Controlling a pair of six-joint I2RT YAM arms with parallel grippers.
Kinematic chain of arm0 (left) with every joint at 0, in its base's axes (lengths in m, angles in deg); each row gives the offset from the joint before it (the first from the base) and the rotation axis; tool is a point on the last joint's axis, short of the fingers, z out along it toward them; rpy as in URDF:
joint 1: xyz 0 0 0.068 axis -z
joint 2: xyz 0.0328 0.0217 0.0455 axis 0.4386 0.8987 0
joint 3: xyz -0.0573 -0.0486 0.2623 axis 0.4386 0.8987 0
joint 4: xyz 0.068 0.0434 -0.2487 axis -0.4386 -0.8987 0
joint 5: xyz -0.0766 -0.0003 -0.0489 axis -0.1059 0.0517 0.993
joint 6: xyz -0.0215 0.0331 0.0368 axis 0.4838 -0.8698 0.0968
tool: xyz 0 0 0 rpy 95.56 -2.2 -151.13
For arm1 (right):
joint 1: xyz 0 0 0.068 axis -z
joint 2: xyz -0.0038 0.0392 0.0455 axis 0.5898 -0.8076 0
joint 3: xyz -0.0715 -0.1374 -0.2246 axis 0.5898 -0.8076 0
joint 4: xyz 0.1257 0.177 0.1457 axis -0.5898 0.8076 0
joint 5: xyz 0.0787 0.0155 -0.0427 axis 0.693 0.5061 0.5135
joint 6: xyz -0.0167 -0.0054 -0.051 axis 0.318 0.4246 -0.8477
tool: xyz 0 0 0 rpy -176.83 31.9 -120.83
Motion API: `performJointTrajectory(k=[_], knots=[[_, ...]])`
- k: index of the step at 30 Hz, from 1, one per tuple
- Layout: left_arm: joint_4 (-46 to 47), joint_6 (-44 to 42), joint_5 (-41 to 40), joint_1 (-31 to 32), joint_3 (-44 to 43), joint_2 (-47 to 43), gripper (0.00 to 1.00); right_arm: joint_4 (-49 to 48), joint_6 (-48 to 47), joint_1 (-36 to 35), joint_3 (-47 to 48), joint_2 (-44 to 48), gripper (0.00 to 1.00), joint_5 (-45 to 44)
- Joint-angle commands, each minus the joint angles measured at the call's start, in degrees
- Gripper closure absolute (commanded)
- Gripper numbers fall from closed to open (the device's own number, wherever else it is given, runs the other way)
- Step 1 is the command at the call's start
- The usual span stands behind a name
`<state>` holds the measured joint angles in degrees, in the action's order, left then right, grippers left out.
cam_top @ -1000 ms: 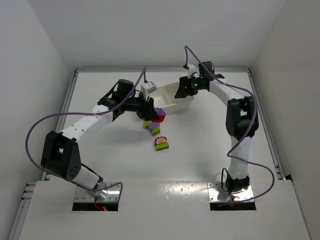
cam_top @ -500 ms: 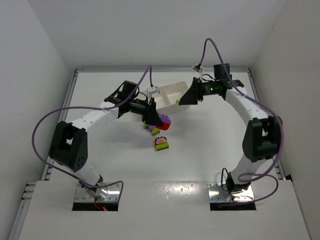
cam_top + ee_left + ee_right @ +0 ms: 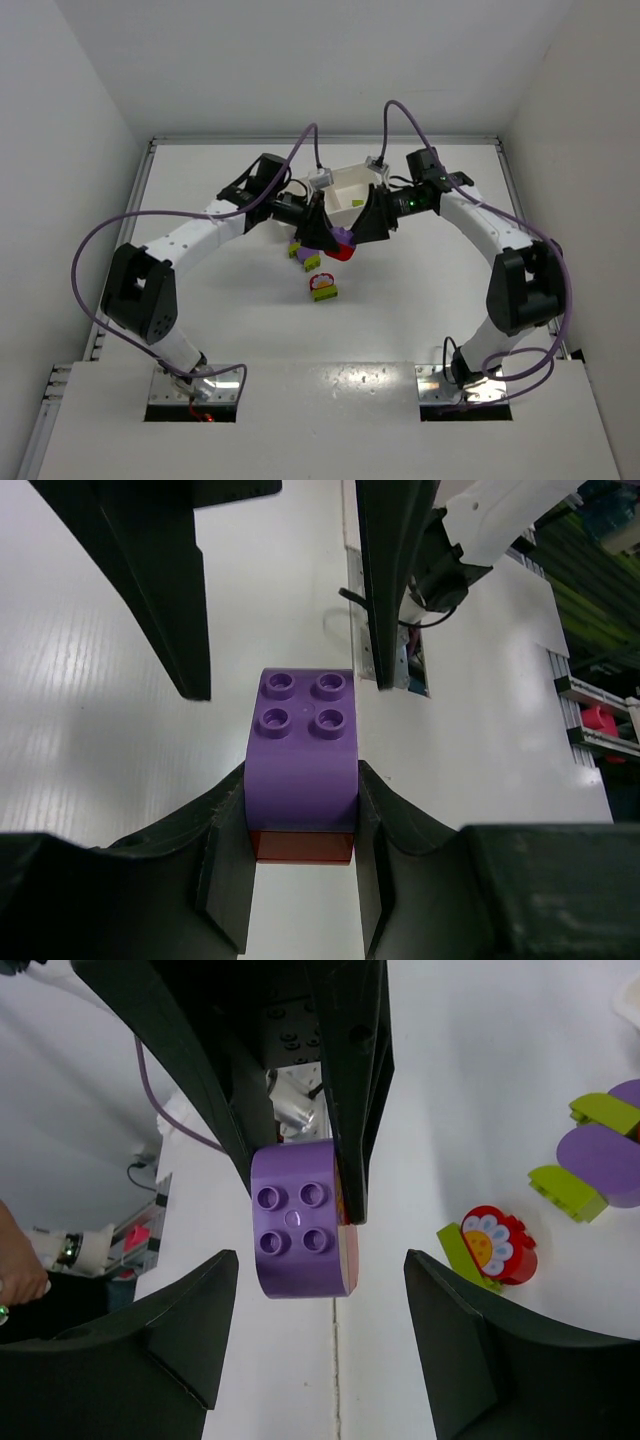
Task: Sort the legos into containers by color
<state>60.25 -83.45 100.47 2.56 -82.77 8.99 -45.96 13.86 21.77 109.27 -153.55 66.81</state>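
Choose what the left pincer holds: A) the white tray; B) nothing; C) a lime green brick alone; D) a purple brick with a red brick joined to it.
D: the left wrist view shows the left pincer shut on the purple brick, with the red brick stuck to its underside.

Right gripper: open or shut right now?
Open. The right gripper has its black fingers wide apart either side of the purple four-stud plastic brick, touching neither face; the left gripper clamps that brick.

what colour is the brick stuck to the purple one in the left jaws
Red. The red brick shows best in the left wrist view, against the purple brick.
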Motion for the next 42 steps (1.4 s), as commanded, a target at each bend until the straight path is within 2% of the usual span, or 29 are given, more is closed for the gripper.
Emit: performJointTrajectory(k=[1,6,9,13,16,17,18,22,30,34,37,42], knots=[[1.5,-1.0,1.8,1.5,-3.1,0.0,0.92,5.1,-8.2,-0.9,2.4,2.0,0.32,-0.1],[1.5,-1.0,1.3,2.0,-3.6,1.1,0.92,7.0,-10.2,-2.9,3.5,2.0,0.32,-0.6],[1.5,-1.0,1.3,2.0,-3.6,1.1,0.92,7.0,-10.2,-2.9,3.5,2.0,0.43,-1.1],[1.5,-1.0,1.3,2.0,-3.6,1.6,0.92,6.5,-10.2,-3.5,4.7,1.5,0.46,-1.1],[1.5,-1.0,1.3,2.0,-2.5,1.6,0.92,5.8,-10.2,-3.5,5.4,1.0,0.64,-1.1],[1.5,-1.5,1.3,2.0,-2.5,1.6,0.92,5.8,-10.2,-3.5,5.4,1.0,0.77,-1.1],[1.5,-1.5,1.3,2.0,-1.9,1.6,0.92,5.2,-9.6,-3.5,5.4,0.4,0.83,-1.1],[1.0,-2.7,0.2,2.0,1.2,0.9,0.92,3.2,-7.0,-2.3,5.9,0.4,0.98,-1.1],[-0.2,-4.6,-4.3,2.0,11.1,-5.8,0.92,-14.4,9.8,2.5,8.2,-2.3,1.0,-0.1],[-1.0,-5.1,-7.0,-0.9,15.3,-9.6,0.93,-20.5,17.1,3.1,11.8,-6.8,1.0,-2.8],[-1.0,-5.1,-10.3,-4.0,16.5,-13.3,0.93,-21.7,18.6,2.0,15.5,-11.2,1.0,-10.4],[4.0,1.8,-13.4,-10.0,17.6,-17.3,0.93,-17.4,18.1,-0.2,26.0,-20.9,1.0,-24.1]])
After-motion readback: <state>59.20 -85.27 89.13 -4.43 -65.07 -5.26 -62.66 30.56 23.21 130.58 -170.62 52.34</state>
